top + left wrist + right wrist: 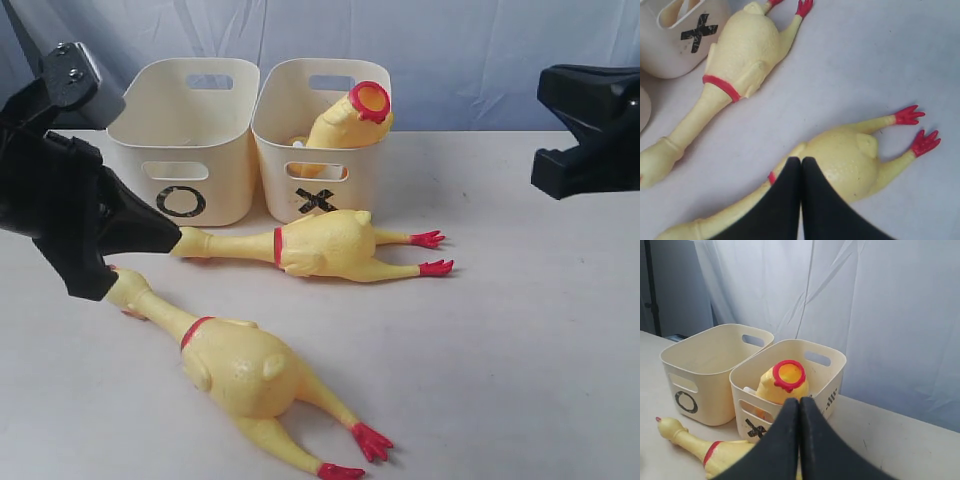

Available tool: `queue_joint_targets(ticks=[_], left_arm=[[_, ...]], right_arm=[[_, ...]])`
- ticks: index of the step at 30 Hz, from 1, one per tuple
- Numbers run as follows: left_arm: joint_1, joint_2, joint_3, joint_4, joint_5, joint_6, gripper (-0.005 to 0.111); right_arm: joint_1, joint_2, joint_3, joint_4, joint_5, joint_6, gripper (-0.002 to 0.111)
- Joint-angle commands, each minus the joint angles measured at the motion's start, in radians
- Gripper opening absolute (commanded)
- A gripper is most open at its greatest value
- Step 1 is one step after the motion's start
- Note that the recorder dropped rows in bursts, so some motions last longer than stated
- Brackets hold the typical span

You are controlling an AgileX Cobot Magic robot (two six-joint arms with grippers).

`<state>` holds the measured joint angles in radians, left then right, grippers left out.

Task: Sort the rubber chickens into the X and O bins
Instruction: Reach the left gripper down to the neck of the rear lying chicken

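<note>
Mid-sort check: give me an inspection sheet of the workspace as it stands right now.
Surface: white table, no spills seen.
Job's things: O bin and X bin side by side at the back. The headless chicken stands in the X bin, neck hole up. No chicken is seen in the O bin. The far chicken and near chicken lie on the table in front of the bins.
Clutter: nothing seen.
Grippers: left end effector shut, empty, over the near chicken. Right end effector shut, empty, raised at the right.
Cables: nothing seen.
Surroundings: pale cloth backdrop.
</note>
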<state>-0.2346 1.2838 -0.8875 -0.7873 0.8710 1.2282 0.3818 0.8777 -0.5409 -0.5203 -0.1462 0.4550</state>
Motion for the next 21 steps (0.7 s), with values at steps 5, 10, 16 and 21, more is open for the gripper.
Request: queue_joint_targets(ticks=[5,10,16,21], left_arm=[[-0.027,0.003,-0.004,0.017,-0.064,0.006,0.0],[-0.027,0.003,-0.004,0.04,-0.064,0.006,0.0],[-0.027,0.003,-0.004,0.057,-0.061,0.029,0.0],[-0.027,0.003,-0.004,0.06,-0.061,0.129,0.0]], right_arm=[[-0.003,-0.124,0.038,0.024,0.12,-0.009,-0.001],[-0.003,-0.147,0.049,0.024,0.152,-0.009,-0.001],[-0.003,-0.165,0.104,0.037,0.158,-0.009,-0.001],[-0.003,-0.209,0.139,0.077,0.153,-0.009,-0.001]])
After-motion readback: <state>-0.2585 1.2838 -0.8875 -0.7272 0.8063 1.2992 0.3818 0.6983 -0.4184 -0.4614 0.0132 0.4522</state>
